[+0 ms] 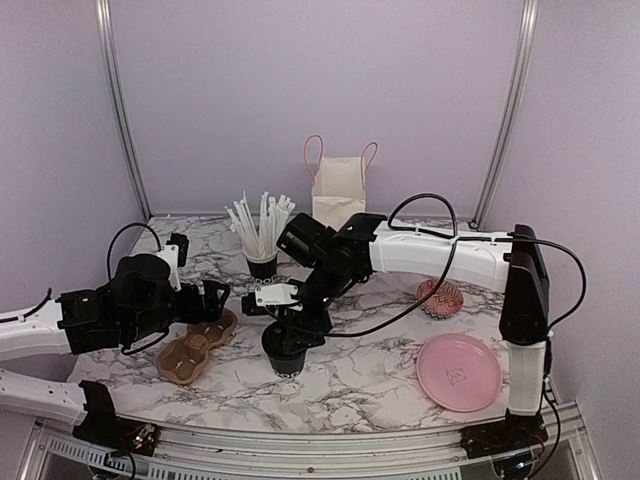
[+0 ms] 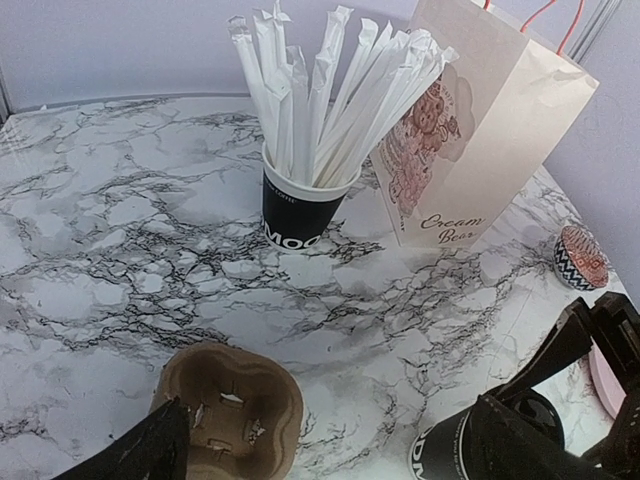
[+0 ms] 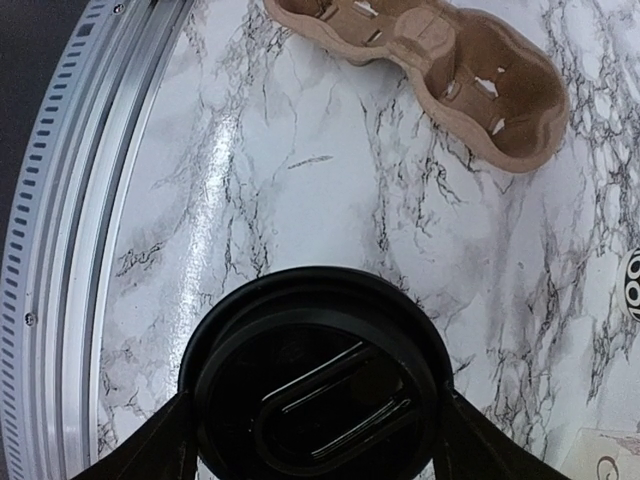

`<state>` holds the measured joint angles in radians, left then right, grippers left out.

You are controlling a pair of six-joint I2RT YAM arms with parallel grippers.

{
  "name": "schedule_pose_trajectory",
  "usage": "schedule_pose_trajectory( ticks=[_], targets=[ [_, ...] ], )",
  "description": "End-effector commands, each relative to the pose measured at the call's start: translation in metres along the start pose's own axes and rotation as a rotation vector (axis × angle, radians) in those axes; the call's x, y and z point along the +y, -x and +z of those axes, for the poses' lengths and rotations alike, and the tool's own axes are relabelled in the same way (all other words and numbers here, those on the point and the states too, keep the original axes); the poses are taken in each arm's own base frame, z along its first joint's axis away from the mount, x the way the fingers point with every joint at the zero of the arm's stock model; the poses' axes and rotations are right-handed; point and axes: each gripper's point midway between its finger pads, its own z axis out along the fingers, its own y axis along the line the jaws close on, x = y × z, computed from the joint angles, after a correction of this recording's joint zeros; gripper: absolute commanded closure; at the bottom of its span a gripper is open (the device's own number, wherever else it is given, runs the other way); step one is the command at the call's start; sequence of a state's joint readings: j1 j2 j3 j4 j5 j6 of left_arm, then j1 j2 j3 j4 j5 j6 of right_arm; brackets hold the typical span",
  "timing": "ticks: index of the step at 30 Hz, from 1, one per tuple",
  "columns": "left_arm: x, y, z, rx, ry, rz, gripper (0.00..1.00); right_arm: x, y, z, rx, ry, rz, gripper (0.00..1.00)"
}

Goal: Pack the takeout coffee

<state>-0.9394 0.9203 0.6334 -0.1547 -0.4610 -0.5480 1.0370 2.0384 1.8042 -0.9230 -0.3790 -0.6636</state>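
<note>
The takeout coffee [image 1: 287, 355], a small black cup with its black lid [image 3: 315, 385] on, is at the front middle of the table. My right gripper [image 1: 291, 325] comes down on it from above, and its fingers [image 3: 150, 450] press the lid's rim on both sides. I cannot tell whether the cup rests on the marble or hangs just above it. The cup's side with white print also shows in the left wrist view [image 2: 445, 455]. My left gripper [image 1: 215, 300] is open and empty above the far end of the brown cup tray [image 1: 197, 345].
A black cup full of white straws [image 1: 262, 245] stands behind, with a paper bag [image 1: 338, 195] further back. A pink plate [image 1: 458, 372] and a patterned round thing [image 1: 440, 297] lie at the right. The tray shows in both wrist views [image 2: 225, 415] [image 3: 420, 50].
</note>
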Motion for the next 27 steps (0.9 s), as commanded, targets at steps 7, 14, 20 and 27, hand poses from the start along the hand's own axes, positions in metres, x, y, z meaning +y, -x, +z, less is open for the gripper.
schedule_pose_trajectory(
  ticks=[7, 14, 20, 27],
  targets=[
    [0.002, 0.000, -0.001, 0.011, 0.002, -0.010, 0.01, 0.005, 0.000, -0.005, 0.014, 0.005, 0.015, 0.26],
    [0.004, -0.002, 0.003, 0.020, 0.018, 0.005, 0.01, -0.003, -0.011, -0.029, -0.004, -0.021, 0.061, 0.27],
    [0.018, -0.014, 0.012, 0.065, 0.070, 0.022, 0.01, -0.022, -0.045, -0.059, -0.022, -0.054, 0.175, 0.29],
    [0.025, -0.025, 0.021, 0.119, 0.076, 0.027, 0.01, -0.052, -0.106, -0.105, -0.047, -0.176, 0.342, 0.29]
  ],
)
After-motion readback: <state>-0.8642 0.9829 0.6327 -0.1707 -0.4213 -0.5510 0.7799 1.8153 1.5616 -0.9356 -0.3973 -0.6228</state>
